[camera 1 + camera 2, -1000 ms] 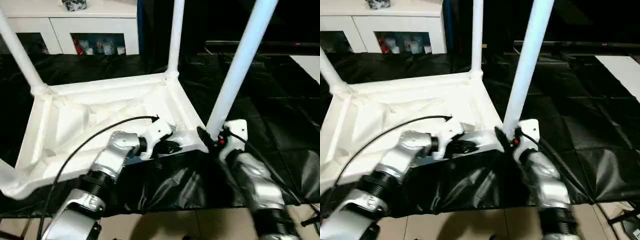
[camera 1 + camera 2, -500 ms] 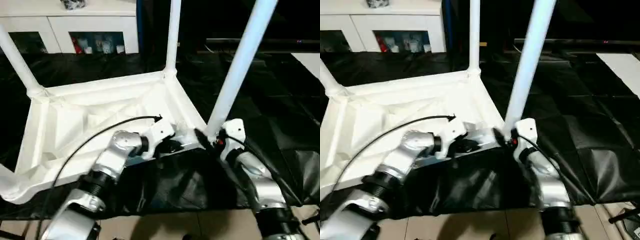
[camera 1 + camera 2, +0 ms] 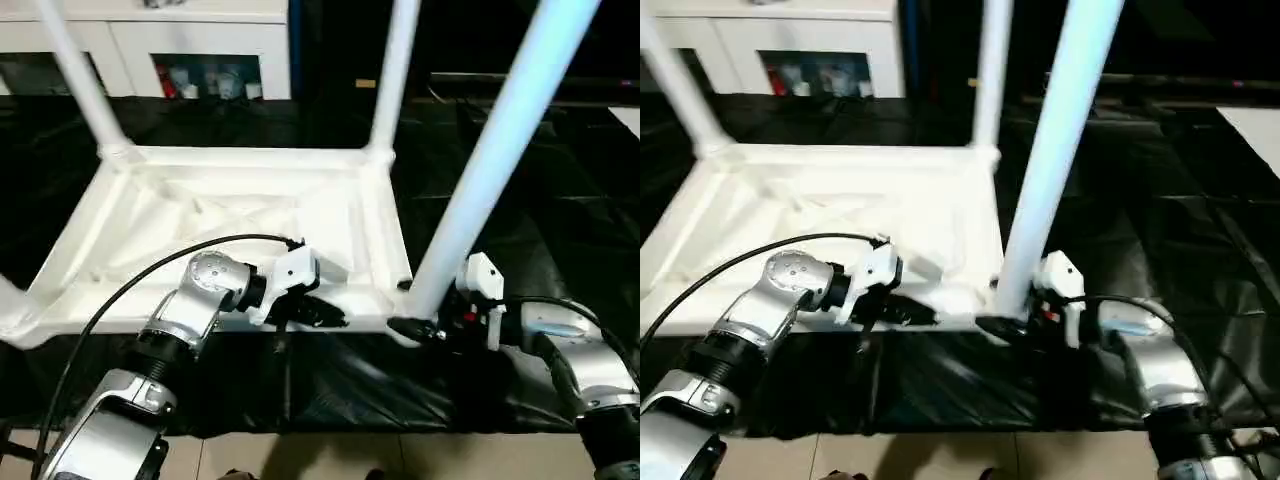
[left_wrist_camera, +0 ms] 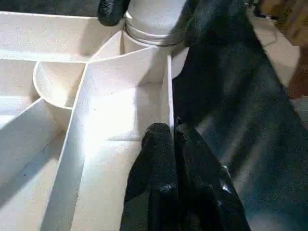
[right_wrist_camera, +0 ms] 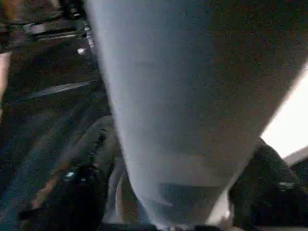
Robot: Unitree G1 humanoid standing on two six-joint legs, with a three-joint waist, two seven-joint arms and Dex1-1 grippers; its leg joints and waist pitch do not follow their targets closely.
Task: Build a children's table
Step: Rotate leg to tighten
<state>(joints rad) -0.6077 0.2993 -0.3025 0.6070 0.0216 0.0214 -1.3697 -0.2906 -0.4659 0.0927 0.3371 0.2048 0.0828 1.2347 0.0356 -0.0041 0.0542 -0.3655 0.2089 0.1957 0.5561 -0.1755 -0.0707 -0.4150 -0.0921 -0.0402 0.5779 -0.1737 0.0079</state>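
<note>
The white tabletop (image 3: 200, 210) lies upside down on the black sheet, ribbed underside up. White legs rise from its corners: two at the back (image 3: 80, 80) (image 3: 392, 70) and a near right leg (image 3: 490, 170). My left gripper (image 3: 322, 316) is shut on the tabletop's near rim. In the left wrist view its black fingers (image 4: 161, 159) pinch the thin rim wall. My right gripper (image 3: 415, 322) reaches in from the right at the foot of the near right leg. Its fingers (image 5: 79, 192) stand open on either side of the tube.
A white glass-door cabinet (image 3: 200, 40) stands behind the table. The black sheet (image 3: 560, 220) covers the surface around and under the tabletop. Pale floor tiles (image 3: 330, 455) show at the near edge. A black cable (image 3: 150, 280) loops over my left forearm.
The tabletop has turned, so it sits differently. My right forearm has swung out to the right and now meets the leg from the side. The left gripper stays on the rim.
</note>
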